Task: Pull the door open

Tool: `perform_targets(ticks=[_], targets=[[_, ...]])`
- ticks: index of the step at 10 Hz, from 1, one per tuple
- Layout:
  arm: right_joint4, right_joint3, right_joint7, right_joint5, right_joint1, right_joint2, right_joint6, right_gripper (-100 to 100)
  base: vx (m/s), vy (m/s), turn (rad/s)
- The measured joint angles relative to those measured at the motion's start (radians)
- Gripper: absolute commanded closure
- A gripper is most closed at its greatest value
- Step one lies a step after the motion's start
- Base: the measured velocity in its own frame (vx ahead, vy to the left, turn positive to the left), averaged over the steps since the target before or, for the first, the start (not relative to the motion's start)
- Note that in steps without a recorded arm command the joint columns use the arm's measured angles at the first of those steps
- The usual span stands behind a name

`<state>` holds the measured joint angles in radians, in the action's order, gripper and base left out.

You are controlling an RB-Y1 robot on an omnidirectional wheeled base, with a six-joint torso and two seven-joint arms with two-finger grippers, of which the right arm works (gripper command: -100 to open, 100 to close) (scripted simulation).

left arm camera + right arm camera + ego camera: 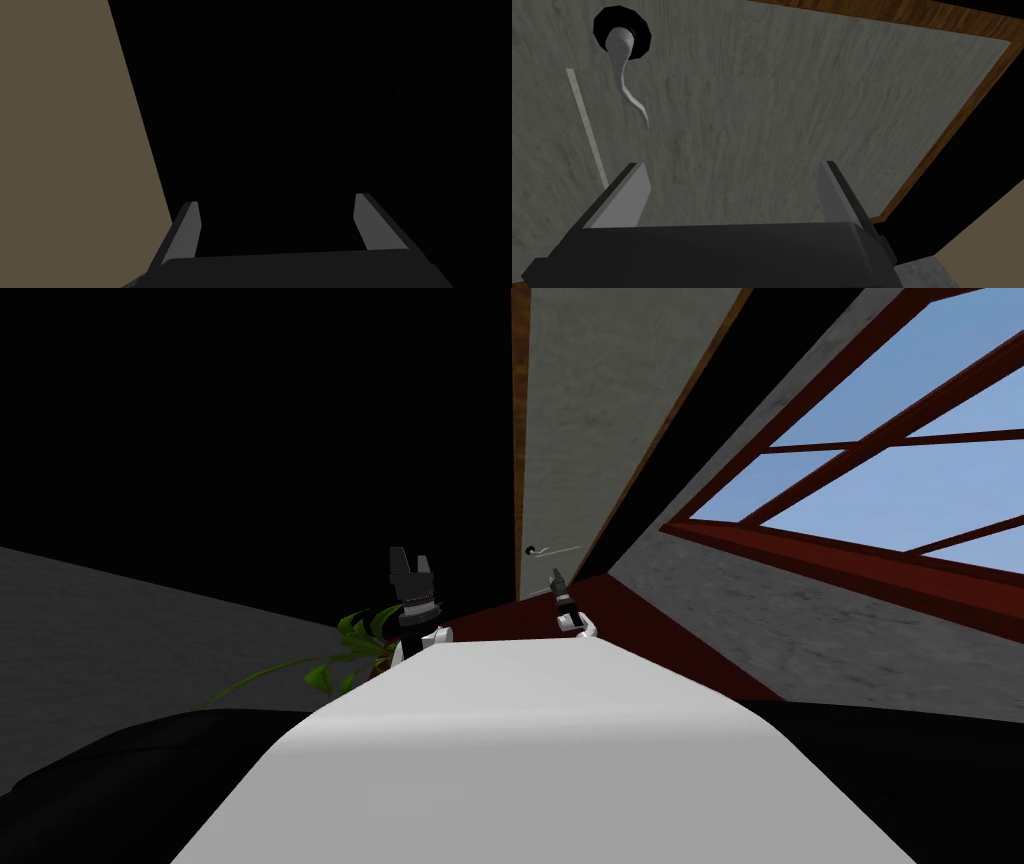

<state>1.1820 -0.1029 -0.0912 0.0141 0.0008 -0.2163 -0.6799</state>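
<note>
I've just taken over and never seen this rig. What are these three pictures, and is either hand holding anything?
You are driving a two-armed robot. The wide picture comes from its head camera; the other two come from a camera on each hand. Ahead stands a grey wood-grained door in a brown frame. The right wrist picture faces it: the right gripper has its fingers open and empty, and the curved pale grey lever handle on a black round plate lies beyond one finger, untouched. The left gripper is raised near a green leafy plant, fingers open, holding nothing. A red-framed window is on the robot's right.
</note>
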Motion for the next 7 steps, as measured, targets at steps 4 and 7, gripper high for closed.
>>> perform_targets(ticks=[4, 7], targets=[[-0.105, -0.009, -0.023, 0.006, -0.043, -0.019, -0.013, -100, 0.073, -0.031, 0.062], [-0.166, -0.015, -0.035, 0.01, -0.074, -0.028, -0.013, -100, 0.057, -0.021, 0.06]])
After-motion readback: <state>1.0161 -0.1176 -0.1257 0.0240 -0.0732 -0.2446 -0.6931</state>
